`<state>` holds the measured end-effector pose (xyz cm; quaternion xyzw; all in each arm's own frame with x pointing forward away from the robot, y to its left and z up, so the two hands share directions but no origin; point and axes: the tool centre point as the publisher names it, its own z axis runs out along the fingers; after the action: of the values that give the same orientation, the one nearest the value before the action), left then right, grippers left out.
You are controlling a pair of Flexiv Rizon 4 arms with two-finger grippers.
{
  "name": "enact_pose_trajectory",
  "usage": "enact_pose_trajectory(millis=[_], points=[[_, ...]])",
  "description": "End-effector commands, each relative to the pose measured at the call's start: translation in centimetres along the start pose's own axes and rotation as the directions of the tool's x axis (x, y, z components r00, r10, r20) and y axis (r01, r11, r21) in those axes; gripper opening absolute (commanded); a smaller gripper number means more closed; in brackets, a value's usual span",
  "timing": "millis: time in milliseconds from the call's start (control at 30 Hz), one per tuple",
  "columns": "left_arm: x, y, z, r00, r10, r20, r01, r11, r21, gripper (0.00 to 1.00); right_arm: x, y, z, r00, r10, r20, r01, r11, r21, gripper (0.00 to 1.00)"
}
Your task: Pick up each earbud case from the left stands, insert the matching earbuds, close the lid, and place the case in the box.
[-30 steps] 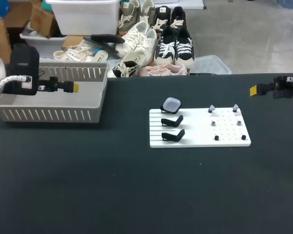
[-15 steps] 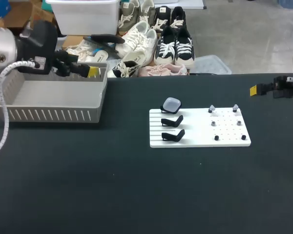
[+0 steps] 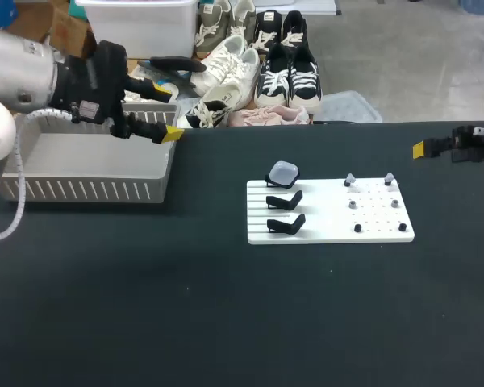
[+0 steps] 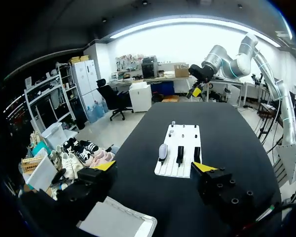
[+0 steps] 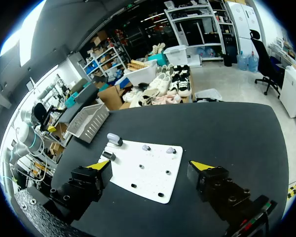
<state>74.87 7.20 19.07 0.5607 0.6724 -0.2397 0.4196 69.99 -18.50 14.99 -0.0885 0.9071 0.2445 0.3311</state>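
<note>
One earbud case [image 3: 284,172] sits at the white board's [image 3: 371,230] rear-left corner. Left gripper [image 4: 154,167], spread, hangs at the box's [image 3: 89,190] right edge; right gripper [image 5: 149,166] spread, empty.

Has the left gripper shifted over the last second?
Yes. The left gripper has swung rightward across the basket and now sits over its right wall, nearer the white board.

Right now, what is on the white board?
On the board: a pale case on the rear stand, two bare black stands in front, six small knobs on its right half. The stand under the case is mostly covered.
</note>
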Motion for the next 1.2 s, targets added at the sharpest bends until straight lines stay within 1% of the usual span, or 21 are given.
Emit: enact_pose_trajectory(millis=[33,133,200,233,333,367,467,600,733,867,1000,1033,1067,1200], points=[[0.6,1.5,4.7,0.995,0.098,-0.028,-0.088,0.962,0.258,1.0,0.0,-0.1,0.0,1.0,-0.001,-0.001,0.001,1.0,-0.003,1.0],[1.0,1.3,7.0,0.993,0.116,-0.032,-0.101,0.951,0.293,1.0,0.0,-0.1,0.0,1.0,-0.001,-0.001,0.001,1.0,-0.003,1.0],[1.3,1.1,8.5,0.994,0.105,-0.04,-0.088,0.945,0.315,1.0,0.0,-0.1,0.0,1.0,-0.001,-0.001,0.001,1.0,-0.003,1.0],[1.4,1.0,9.1,0.993,0.114,-0.041,-0.094,0.94,0.328,1.0,0.0,-0.1,0.0,1.0,-0.001,-0.001,0.001,1.0,-0.003,1.0],[1.7,0.5,10.8,0.992,0.119,-0.042,-0.097,0.933,0.346,1.0,0.0,-0.1,0.0,1.0,-0.001,-0.001,0.001,1.0,-0.003,1.0],[1.8,0.3,11.3,0.992,0.119,-0.039,-0.096,0.925,0.368,1.0,0.0,-0.1,0.0,1.0,-0.001,-0.001,0.001,1.0,-0.003,1.0],[2.1,-0.1,12.5,0.993,0.105,-0.043,-0.082,0.926,0.369,1.0,0.0,-0.1,0.0,1.0,-0.001,-0.001,0.001,1.0,-0.003,1.0],[2.7,-0.5,13.8,0.997,0.047,-0.055,-0.023,0.926,0.376,1.0,0.0,-0.1,0.0,1.0,-0.001,-0.001,0.001,1.0,-0.003,1.0],[3.5,-0.5,15.1,0.998,0.012,-0.063,0.013,0.924,0.382,1.0,0.0,-0.1,0.0,1.0,-0.001,-0.001,0.001,1.0,-0.003,1.0],[3.9,-0.5,16.1,0.998,-0.007,-0.059,0.029,0.921,0.39,1.0,0.0,-0.1,0.0,1.0,-0.001,-0.001,0.001,1.0,-0.003,1.0],[3.8,-0.4,16.8,0.998,-0.036,-0.047,0.052,0.915,0.4,1.0,0.0,-0.1,0.0,1.0,-0.001,-0.001,0.001,1.0,-0.003,1.0],[3.8,-0.5,16.9,0.999,-0.033,-0.032,0.043,0.911,0.411,1.0,0.0,-0.1,0.0,1.0,-0.001,-0.001,0.001,1.0,-0.003,1.0],[3.7,-0.7,17.0,0.999,-0.034,-0.031,0.043,0.913,0.405,1.0,0.0,-0.1,0.0,1.0,-0.001,-0.001,0.001,1.0,-0.003,1.0],[3.6,-1.3,17.2,0.998,-0.054,-0.015,0.056,0.906,0.42,1.0,0.0,-0.1,0.0,1.0,-0.001,-0.001,0.001,1.0,-0.003,1.0]])
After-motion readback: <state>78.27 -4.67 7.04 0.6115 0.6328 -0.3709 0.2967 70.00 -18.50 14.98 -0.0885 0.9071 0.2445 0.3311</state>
